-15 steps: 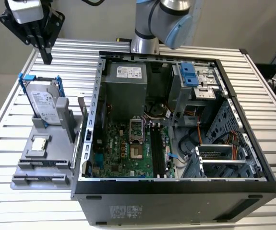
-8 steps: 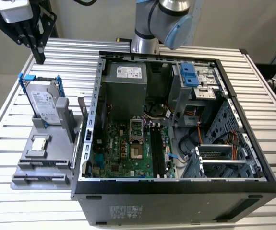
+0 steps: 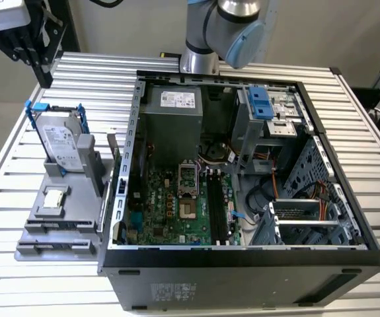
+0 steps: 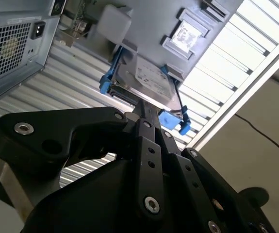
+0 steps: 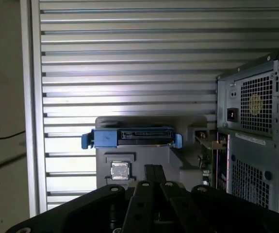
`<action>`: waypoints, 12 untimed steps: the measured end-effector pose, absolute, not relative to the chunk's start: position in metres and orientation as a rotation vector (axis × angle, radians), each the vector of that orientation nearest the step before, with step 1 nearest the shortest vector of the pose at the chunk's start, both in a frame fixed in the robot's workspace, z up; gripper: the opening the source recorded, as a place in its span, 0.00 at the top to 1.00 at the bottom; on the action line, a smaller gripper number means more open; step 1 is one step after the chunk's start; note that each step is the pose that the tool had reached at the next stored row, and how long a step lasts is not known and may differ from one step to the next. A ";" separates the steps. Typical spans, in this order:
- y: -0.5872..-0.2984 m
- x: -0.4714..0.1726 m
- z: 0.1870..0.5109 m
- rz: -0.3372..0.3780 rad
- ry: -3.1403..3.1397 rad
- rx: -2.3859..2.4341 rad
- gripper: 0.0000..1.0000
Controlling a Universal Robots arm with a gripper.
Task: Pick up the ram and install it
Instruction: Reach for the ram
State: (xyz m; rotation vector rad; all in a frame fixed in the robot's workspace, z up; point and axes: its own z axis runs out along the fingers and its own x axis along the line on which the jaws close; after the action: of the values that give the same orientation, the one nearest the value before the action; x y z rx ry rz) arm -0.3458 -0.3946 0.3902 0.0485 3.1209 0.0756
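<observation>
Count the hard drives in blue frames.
1: the hard drive stands upright on the grey holder, outside the open case at the exterior view's left. The case's bays may hide others.

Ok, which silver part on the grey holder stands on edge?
The hard drive in the blue-clipped frame; the small square chip lies flat.

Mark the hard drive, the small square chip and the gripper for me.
hard drive [image 3: 59, 141]: exterior view, middle of its labelled silver face.
small square chip [image 5: 120, 171]: first wrist view, centre of its silver top.
gripper [image 5: 153, 169]: first wrist view, midway between its fingertips.
</observation>
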 end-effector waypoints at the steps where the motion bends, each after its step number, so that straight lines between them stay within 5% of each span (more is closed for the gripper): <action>1: -0.395 -0.348 0.390 0.076 3.121 0.048 1.00; 12: -0.394 -0.360 0.390 0.076 3.122 0.046 1.00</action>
State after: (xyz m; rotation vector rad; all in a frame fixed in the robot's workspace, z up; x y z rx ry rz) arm -0.3597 -0.3942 0.3898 0.0464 3.1215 0.0756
